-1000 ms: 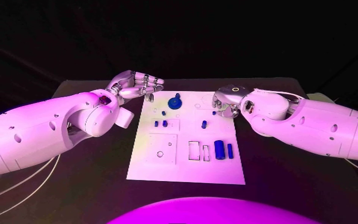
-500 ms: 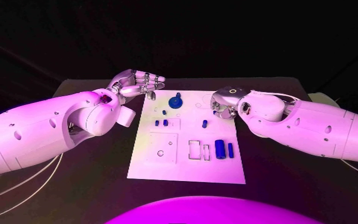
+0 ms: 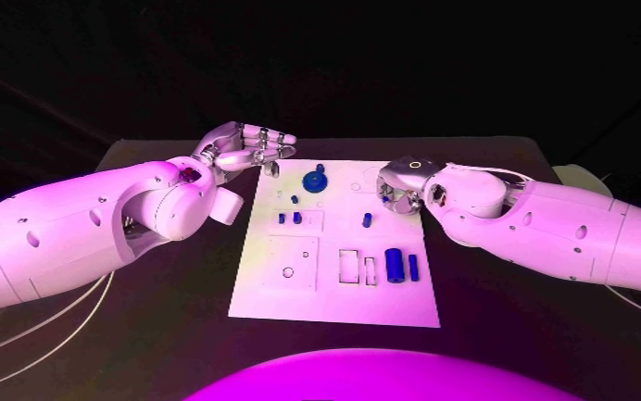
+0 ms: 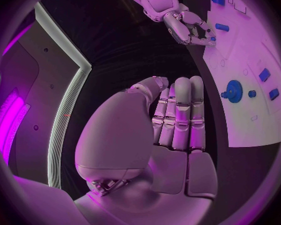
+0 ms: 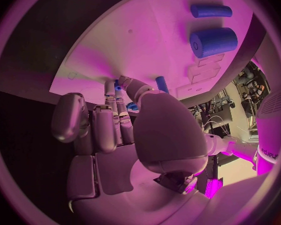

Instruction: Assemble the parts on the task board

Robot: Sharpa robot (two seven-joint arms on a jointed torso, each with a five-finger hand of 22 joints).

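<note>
The white task board (image 3: pixel 334 276) lies in the middle of the black table. On it are a blue gear (image 3: pixel 315 181), two small blue pegs (image 3: pixel 287 219), one blue peg (image 3: pixel 366 221), a thick blue cylinder (image 3: pixel 395 265) and a thin one (image 3: pixel 413 268). My left hand (image 3: pixel 248 151) hovers by the board's far left corner with its fingers (image 4: pixel 178 116) held together and nothing in them. My right hand (image 3: pixel 401 188) reaches down at the board's right edge. Its fingertips (image 5: pixel 118 92) are above the board, around a small blue part (image 5: pixel 133 106), near the blue peg (image 5: pixel 160 83).
The board (image 4: pixel 253 60) has several empty rectangular slots (image 3: pixel 356 269) and round holes (image 3: pixel 287 273). Black table (image 3: pixel 160 308) surrounds it on both sides. My two forearms lie over the table to the left and right of the board.
My right hand has crept slightly left, further over the board's right edge, and its fingers now cover the small blue part. The left hand has hardly moved.
</note>
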